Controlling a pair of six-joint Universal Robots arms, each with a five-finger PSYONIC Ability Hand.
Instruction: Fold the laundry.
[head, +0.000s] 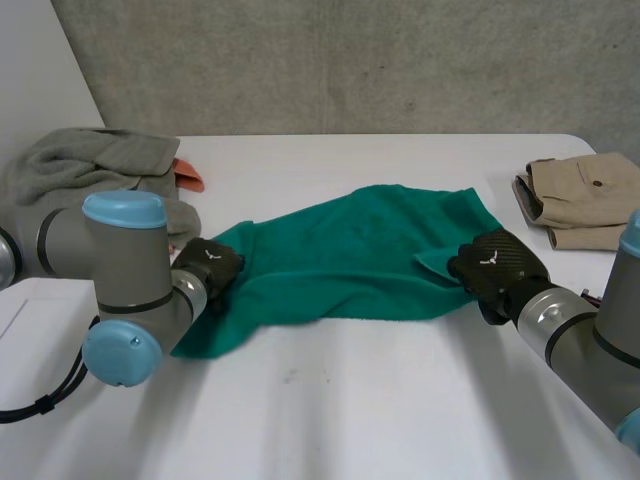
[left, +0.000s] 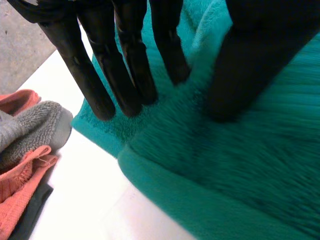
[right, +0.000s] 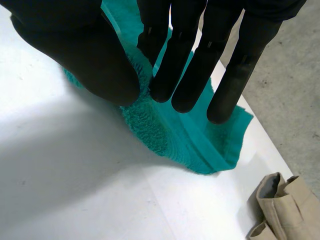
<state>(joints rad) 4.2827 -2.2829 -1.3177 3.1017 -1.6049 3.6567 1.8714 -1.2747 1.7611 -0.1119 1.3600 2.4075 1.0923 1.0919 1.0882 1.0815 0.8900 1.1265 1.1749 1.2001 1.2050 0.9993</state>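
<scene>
A green towel (head: 360, 250) lies spread and rumpled across the middle of the white table. My left hand (head: 208, 268) sits at the towel's left end. There a raised fold of the green towel (left: 240, 170) runs between the thumb and the straight fingers of the left hand (left: 125, 65), which pinch it. My right hand (head: 497, 265) is at the towel's right edge, near a turned-over corner. Its thumb and straight fingers (right: 190, 65) pinch a bunched edge of the green towel (right: 200, 145).
A grey towel pile (head: 90, 160) with an orange cloth (head: 188, 178) lies at the back left, close to my left hand; the grey towel (left: 35, 125) and orange cloth (left: 20, 190) lie beyond its fingertips. Folded beige trousers (head: 585, 200) (right: 280, 205) rest at the right edge.
</scene>
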